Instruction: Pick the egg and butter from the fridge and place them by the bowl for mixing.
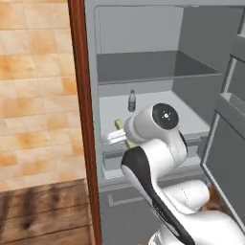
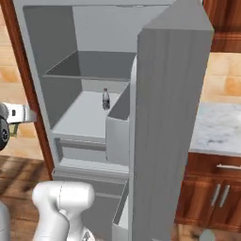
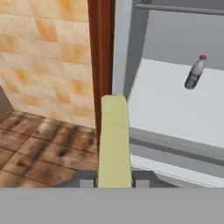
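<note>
Hand view: the butter (image 3: pixel 114 140), a pale yellow-green stick, stands clamped between the closed jaws of the gripper (image 3: pixel 114 180), just outside the fridge (image 3: pixel 175 109) at its left front edge. A small bottle (image 3: pixel 194 72) stands on the shelf behind. Step in hand, by judgement: carrying the butter out; next, transport toward the bowl.

The butter (image 3: pixel 114 140) is pale yellow-green. The fridge (image 1: pixel 143 72) is grey inside, with a brushed grey door. The bottle (image 3: pixel 194 73) looks clear grey, its cap seemingly red. Wall tiles (image 1: pixel 33 86) are mottled orange-beige; the floor (image 3: pixel 39 148) is dark brown wood.
</note>
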